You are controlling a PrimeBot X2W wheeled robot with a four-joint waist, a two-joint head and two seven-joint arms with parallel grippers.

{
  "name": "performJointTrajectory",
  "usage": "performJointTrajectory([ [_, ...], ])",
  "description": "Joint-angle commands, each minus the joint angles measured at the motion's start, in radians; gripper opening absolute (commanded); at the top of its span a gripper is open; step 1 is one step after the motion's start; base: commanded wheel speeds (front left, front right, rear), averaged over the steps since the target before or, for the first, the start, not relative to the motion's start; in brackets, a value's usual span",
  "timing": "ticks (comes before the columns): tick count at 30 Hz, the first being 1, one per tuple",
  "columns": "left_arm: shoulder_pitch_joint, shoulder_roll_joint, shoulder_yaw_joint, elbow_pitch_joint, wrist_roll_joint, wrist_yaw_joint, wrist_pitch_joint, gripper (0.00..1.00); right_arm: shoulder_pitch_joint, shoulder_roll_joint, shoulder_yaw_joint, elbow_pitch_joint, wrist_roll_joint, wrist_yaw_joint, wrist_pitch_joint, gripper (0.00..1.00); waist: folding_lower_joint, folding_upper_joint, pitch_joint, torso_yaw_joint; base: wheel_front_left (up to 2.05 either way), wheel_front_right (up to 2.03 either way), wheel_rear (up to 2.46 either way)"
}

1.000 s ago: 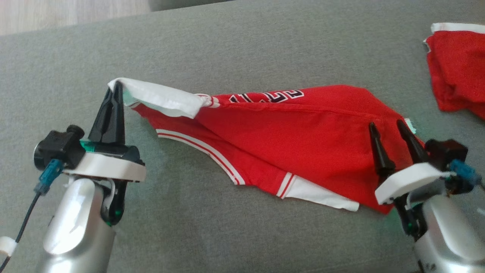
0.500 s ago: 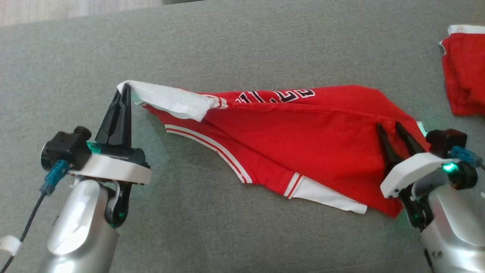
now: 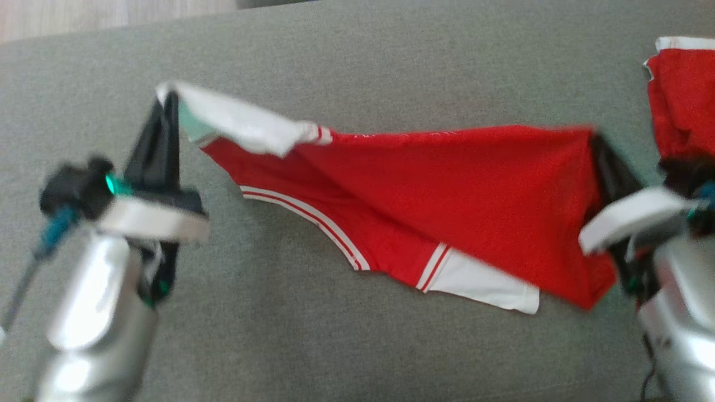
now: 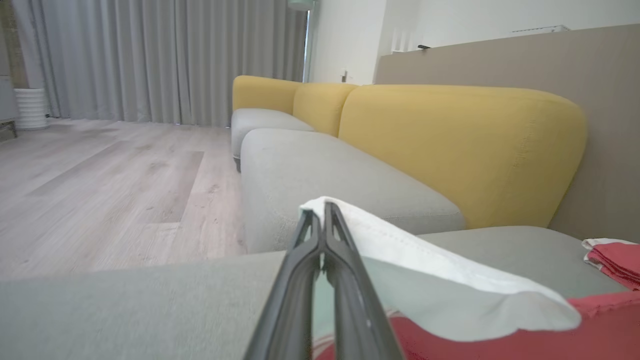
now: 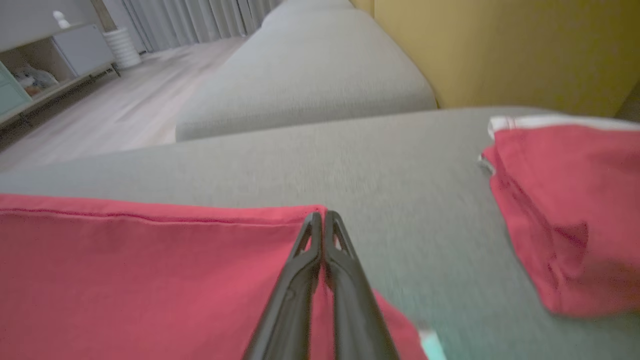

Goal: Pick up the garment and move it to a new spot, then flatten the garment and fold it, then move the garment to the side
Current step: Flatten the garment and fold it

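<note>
2 red garments, stretched garment (image 3: 458,201), second garment (image 3: 678,100) far right, 2 grippers, left gripper (image 3: 169,100), right gripper (image 3: 595,140), 1 grey sofa (image 3: 357,56), 3 yellow back cushions (image 4: 450,145), 1 white ribbed pot (image 4: 31,107)

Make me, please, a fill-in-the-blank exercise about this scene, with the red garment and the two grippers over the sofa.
1. The left gripper is shut on the ____ end of the garment.
2. The right gripper is ____ on the garment's red edge.
3. A second red garment lies at the robot's ____ side.
4. The sofa's backrest is ____ in colour.

Missing words: white, shut, right, yellow.
</note>
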Motion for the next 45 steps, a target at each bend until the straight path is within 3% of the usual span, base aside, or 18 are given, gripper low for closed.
performJointTrajectory([
  [1, -0.136, 0.061, 0.021, -0.063, -0.019, 0.002, 0.017, 0.0, -0.091, -0.038, 0.004, -0.065, 0.01, -0.001, -0.007, 0.0, 0.0, 0.0, 0.013, -0.001, 0.0, 0.0, 0.0],
  [6, -0.345, 0.106, -0.018, -0.087, -0.067, 0.002, 0.084, 0.0, -0.235, -0.085, -0.021, -0.118, 0.009, -0.001, 0.026, 0.0, 0.0, 0.0, 0.064, 0.009, 0.0, 0.0, 0.0],
  [13, -0.814, 0.163, -0.092, 0.0, -0.157, 0.002, 0.215, 0.0, -0.617, -0.123, -0.055, -0.155, -0.037, -0.001, 0.154, 0.0, 0.0, 0.0, 0.211, 0.007, 0.0, 0.0, 0.0],
  [19, -1.162, 0.161, -0.159, 0.159, -0.129, 0.002, 0.115, 0.0, -0.926, -0.146, -0.112, -0.087, -0.152, -0.001, 0.126, 0.0, 0.0, 0.0, 0.293, 0.022, 0.0, 0.0, 0.0],
  [24, -1.277, 0.159, -0.238, 0.25, -0.169, 0.002, 0.038, 0.0, -1.031, -0.16, -0.094, -0.019, -0.214, -0.001, 0.097, 0.0, 0.0, 0.0, 0.324, 0.044, 0.0, 0.0, 0.0],
  [29, -1.197, 0.21, -0.321, 0.254, -0.245, 0.002, -0.013, 0.0, -0.977, -0.173, -0.059, 0.017, -0.209, -0.001, 0.064, 0.0, 0.0, 0.0, 0.335, 0.067, 0.0, 0.0, 0.0],
  [34, -0.993, 0.28, -0.357, 0.186, -0.293, 0.002, -0.032, 0.0, -0.829, -0.176, -0.05, 0.045, -0.19, -0.001, 0.014, 0.0, 0.0, 0.0, 0.311, 0.085, 0.0, 0.0, 0.0],
  [39, -0.678, 0.308, -0.255, 0.017, -0.253, 0.005, -0.033, 0.0, -0.624, -0.179, -0.056, 0.046, -0.178, -0.001, -0.043, 0.0, 0.0, 0.0, 0.239, 0.101, 0.0, 0.0, 0.0],
  [45, -0.233, 0.259, -0.123, -0.174, -0.174, 0.043, -0.033, 0.0, -0.341, -0.164, -0.075, -0.008, -0.148, -0.001, -0.107, 0.0, 0.0, 0.0, 0.127, 0.104, 0.0, 0.0, 0.0],
])
